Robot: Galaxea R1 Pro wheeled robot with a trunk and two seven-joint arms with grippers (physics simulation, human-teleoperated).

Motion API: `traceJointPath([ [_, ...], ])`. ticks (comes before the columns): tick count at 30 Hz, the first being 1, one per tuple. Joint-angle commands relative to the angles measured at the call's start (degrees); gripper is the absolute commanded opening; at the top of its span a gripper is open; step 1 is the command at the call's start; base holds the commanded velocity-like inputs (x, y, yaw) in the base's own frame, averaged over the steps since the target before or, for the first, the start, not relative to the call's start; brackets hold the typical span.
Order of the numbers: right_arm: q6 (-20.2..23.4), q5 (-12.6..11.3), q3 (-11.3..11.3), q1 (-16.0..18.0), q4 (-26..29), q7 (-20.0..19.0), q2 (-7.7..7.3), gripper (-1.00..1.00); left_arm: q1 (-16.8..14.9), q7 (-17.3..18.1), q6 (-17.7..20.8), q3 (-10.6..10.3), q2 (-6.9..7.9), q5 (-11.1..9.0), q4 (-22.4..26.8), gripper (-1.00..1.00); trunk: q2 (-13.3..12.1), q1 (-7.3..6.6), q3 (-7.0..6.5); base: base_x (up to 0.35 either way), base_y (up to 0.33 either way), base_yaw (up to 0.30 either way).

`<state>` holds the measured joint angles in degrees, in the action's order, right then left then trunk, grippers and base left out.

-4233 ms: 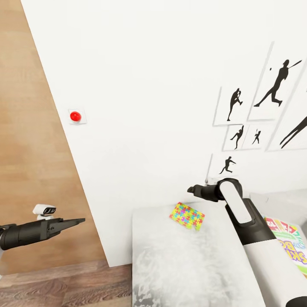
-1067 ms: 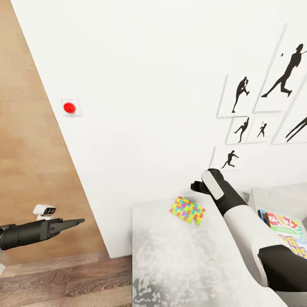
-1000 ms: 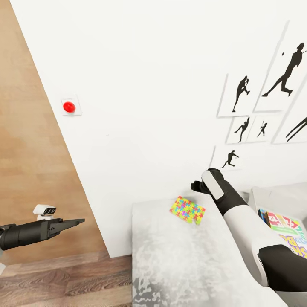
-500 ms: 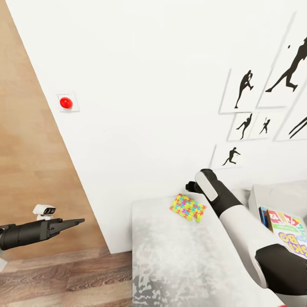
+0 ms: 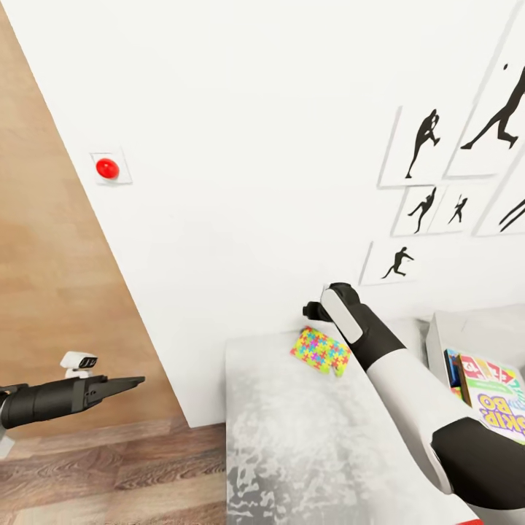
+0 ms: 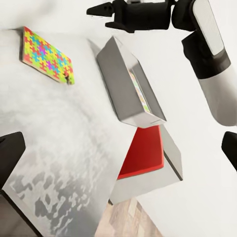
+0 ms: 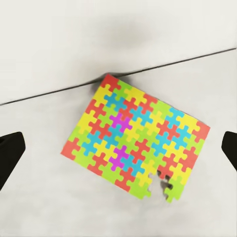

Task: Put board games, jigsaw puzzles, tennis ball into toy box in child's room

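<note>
Both jaws empty. Right gripper (image 7: 118, 148) spread wide above the jigsaw puzzle (image 7: 136, 143), not touching it yet; left gripper (image 6: 118, 148) also spread, parked off the table (image 5: 306, 437) over the floor. Puzzle lies flat near the wall. Toy box (image 5: 467, 332) sits beside it and already holds board games (image 5: 496, 401), a "SKIP BO" on top. Remaining judged: this puzzle at least; can't see ball or second puzzle.

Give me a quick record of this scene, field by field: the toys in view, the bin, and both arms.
puzzle: thin multicoloured jigsaw puzzle mat, flat on the light grey tabletop near the white wall
bin: light grey toy box, SKIP BO board game box inside
right gripper: above the puzzle, jaws open, empty
left gripper: over the wood-plank floor, away from the table, jaws open
</note>
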<state>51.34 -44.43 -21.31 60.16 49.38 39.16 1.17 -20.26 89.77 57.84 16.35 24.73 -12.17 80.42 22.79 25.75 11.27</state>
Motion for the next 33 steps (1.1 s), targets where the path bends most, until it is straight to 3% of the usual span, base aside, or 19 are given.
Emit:
traceJointPath([
  [1,0.07,-0.56,-0.37,0.11,0.29,0.49,-0.09,1.00,-0.04,0.23,0.61,-0.01,0.00,0.08,0.01,1.00,0.13,0.03,0.22,0.000,0.000,0.000],
  [6,0.07,-0.03,-0.89,0.34,0.67,0.33,-0.08,1.00,-0.04,0.23,0.61,-0.07,-0.03,0.30,-0.72,1.00,0.13,0.03,0.69,0.000,0.000,0.000],
  [12,0.02,4.32,-3.02,0.55,0.70,-0.03,0.05,1.00,-0.04,0.23,0.61,-0.01,-0.04,0.44,-1.34,1.00,0.13,0.03,1.26,0.000,0.000,0.000],
  [15,-0.13,5.26,-3.28,0.56,0.51,-0.10,0.06,1.00,-0.04,0.23,0.61,-0.06,-0.04,0.47,-1.79,1.00,0.13,0.03,1.54,0.000,0.000,0.000],
  [33,-0.54,5.75,-3.42,0.57,0.19,-0.22,0.15,1.00,-0.04,0.23,0.61,-0.01,-0.03,0.48,-2.11,1.00,0.13,0.03,3.25,0.000,0.000,0.000],
])
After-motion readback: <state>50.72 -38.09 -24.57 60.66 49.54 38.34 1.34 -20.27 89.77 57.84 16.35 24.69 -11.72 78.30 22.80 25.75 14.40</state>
